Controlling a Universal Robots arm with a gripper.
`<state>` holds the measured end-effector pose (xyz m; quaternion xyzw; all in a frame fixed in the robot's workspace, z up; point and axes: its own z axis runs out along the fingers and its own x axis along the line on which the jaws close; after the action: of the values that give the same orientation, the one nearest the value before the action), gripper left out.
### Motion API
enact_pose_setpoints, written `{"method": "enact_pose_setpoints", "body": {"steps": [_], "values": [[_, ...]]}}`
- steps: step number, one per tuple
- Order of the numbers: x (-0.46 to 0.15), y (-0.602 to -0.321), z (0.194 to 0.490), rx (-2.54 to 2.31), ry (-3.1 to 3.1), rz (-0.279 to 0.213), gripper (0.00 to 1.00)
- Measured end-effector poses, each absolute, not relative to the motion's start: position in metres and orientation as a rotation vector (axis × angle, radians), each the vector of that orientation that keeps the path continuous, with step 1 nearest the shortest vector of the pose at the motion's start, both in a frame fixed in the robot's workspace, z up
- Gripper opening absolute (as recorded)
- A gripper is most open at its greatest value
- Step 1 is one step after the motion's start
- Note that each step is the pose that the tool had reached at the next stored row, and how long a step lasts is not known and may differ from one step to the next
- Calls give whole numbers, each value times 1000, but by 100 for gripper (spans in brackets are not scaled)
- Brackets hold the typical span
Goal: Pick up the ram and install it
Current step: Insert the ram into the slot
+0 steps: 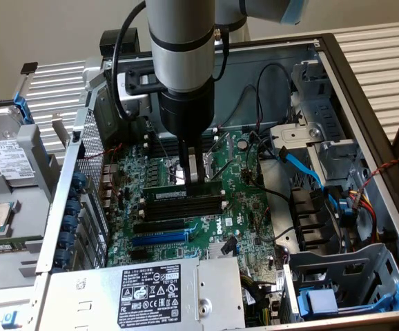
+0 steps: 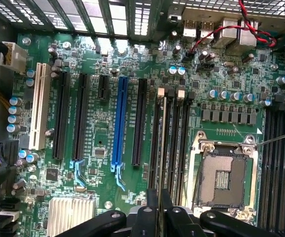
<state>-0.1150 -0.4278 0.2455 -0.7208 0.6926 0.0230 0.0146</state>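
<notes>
Pick-up complete: the gripper (image 2: 159, 205) is closed on the top edge of the ram (image 1: 182, 196), its fingers pressed nearly together on the thin board. The ram stands upright and level, in line with the bank of black memory slots (image 1: 186, 208) just beside the processor socket (image 2: 226, 173). It sits low on that bank, touching or entering a slot; which one cannot be told. Judged outstanding: full seating, since no end clip is seen locked.
</notes>
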Motion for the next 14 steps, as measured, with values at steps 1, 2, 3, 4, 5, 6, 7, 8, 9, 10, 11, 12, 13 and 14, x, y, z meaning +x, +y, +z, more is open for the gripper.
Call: {"method": "enact_pose_setpoints", "body": {"steps": [1, 2, 3, 4, 5, 6, 7, 8, 9, 10, 11, 12, 13, 14], "values": [[-115, -428, 245, -2243, 2156, 72, 14], [-115, -428, 244, -2243, 2156, 72, 14], [-115, -428, 243, -2243, 2156, 72, 14], [-115, -428, 243, -2243, 2156, 72, 14], [-115, -428, 242, -2243, 2156, 72, 14], [-115, -428, 242, -2243, 2156, 72, 14], [-115, -428, 242, -2243, 2156, 72, 14], [-115, -428, 241, -2243, 2156, 72, 14], [-115, -428, 241, -2243, 2156, 72, 14], [-115, -428, 240, -2243, 2156, 72, 14], [-115, -428, 240, -2243, 2156, 72, 14], [-116, -428, 240, -2243, 2157, 72, 14], [-116, -428, 240, -2243, 2157, 72, 14], [-116, -428, 240, -2243, 2157, 72, 14]]}}
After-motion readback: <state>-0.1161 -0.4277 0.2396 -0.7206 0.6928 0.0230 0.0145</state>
